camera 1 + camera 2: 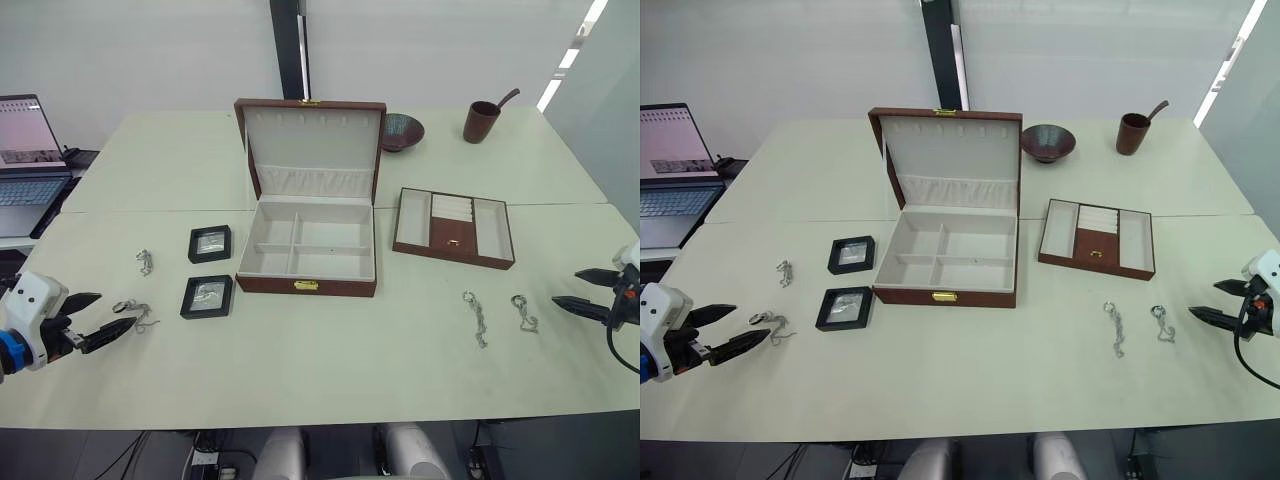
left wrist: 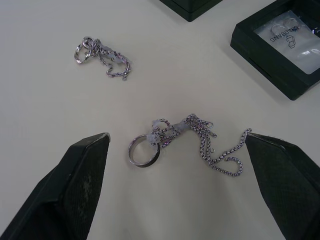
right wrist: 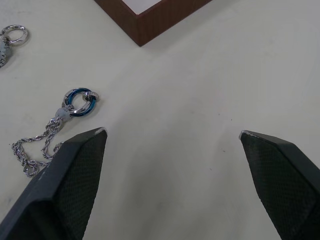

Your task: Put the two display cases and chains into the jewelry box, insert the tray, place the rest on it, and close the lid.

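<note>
Your jewelry box point(image 1: 306, 262) sits at the centre of the frame on the pale table point(image 1: 300, 380), its lid point(image 1: 312, 140) standing open behind it and the cream compartments bare. Two display cases lie left of the box: the farther display case point(image 1: 210, 243) just beside its left wall, the nearer display case point(image 1: 207, 296) below it in the frame and a little apart (the lettering on the card under its window shows in the left wrist view but is hard to read in full). The tray point(image 1: 454, 227) rests right of centre, apart from the box. Four chains lie loose: the far-left chain point(image 1: 145, 262) at mid-left, the ringed chain point(image 1: 135, 313) lower left, the long chain point(image 1: 474, 315) and the blue-ringed chain point(image 1: 523, 312) lower right, side by side. Your left gripper point(image 1: 93, 320) hangs at the lower left edge with its fingers spread wide, holding nothing; in the left wrist view the ringed chain lies between the two fingertips. Your right gripper point(image 1: 581, 290) sits at the right edge, released and empty, near the blue-ringed chain, which lies at the left in its wrist view. At the back you have a dark bowl point(image 1: 402, 131), a brown cup point(image 1: 482, 121) with a handle sticking out, and at upper left a laptop point(image 1: 28, 160), cut by the frame edge.
</note>
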Robot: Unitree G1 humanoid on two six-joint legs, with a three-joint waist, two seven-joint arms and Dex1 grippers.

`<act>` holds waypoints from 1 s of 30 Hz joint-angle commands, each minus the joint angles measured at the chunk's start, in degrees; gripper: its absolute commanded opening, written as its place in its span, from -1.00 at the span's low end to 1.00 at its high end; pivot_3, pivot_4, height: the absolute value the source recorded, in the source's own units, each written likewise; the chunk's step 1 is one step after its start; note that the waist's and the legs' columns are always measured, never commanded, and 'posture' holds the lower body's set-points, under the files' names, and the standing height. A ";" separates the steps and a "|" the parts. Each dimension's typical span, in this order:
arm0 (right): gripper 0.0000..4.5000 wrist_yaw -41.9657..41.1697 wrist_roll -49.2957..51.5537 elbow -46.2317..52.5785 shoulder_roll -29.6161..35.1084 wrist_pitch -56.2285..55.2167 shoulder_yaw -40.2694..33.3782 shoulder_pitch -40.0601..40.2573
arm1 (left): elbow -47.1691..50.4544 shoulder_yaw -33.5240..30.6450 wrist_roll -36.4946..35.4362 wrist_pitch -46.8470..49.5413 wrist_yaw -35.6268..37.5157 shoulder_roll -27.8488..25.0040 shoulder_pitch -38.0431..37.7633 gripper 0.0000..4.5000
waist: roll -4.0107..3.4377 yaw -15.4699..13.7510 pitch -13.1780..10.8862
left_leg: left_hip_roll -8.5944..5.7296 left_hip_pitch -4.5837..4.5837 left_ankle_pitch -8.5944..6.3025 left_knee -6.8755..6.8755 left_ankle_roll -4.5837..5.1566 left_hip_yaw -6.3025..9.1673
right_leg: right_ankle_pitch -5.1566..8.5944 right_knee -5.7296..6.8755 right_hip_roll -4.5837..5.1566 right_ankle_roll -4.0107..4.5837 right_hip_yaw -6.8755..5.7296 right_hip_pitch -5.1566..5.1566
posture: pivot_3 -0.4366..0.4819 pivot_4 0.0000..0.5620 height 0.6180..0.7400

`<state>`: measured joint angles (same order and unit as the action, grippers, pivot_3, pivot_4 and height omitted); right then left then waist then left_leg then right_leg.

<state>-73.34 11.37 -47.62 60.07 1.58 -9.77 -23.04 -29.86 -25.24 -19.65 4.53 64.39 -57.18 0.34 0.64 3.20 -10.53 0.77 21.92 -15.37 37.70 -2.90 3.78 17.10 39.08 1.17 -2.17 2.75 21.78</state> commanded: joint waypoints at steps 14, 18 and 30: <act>1.00 -0.58 -0.86 -1.43 1.10 -1.55 -1.02 -1.31 | -2.06 -0.20 1.12 -1.20 -0.13 -0.84 1.66 0.98 | 0.00 0.02 0.00 | -0.01 0.00 0.00 0.00 0.00 0.00 | 0.00 0.01 0.00 0.00 0.00 0.00 | -0.05 -0.47 1.00; 1.00 -0.64 -0.97 -1.86 1.20 -1.78 -0.97 -1.54 | -2.05 -0.20 1.27 -1.16 -0.21 -0.98 1.52 0.98 | 0.00 0.02 0.00 | -0.01 0.00 0.00 0.00 0.00 0.00 | 0.00 0.01 0.00 0.00 0.00 0.00 | -0.05 -0.47 1.00; 1.00 -0.68 -1.32 -2.37 1.21 -2.15 -0.66 -1.98 | -3.38 -0.65 2.72 -2.54 -0.87 -1.69 1.42 0.98 | 0.00 0.03 0.00 | -0.01 0.00 0.00 0.00 0.00 0.00 | 0.00 0.01 0.00 0.00 0.00 0.00 | -0.05 -0.47 1.00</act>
<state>-73.69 10.12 -49.85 60.08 0.33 -9.77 -23.80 -32.71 -24.91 -17.00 3.06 63.82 -57.21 1.44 0.64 3.23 -10.53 0.76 21.91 -15.37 37.70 -2.90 3.78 17.10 39.09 1.17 -2.17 2.74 21.78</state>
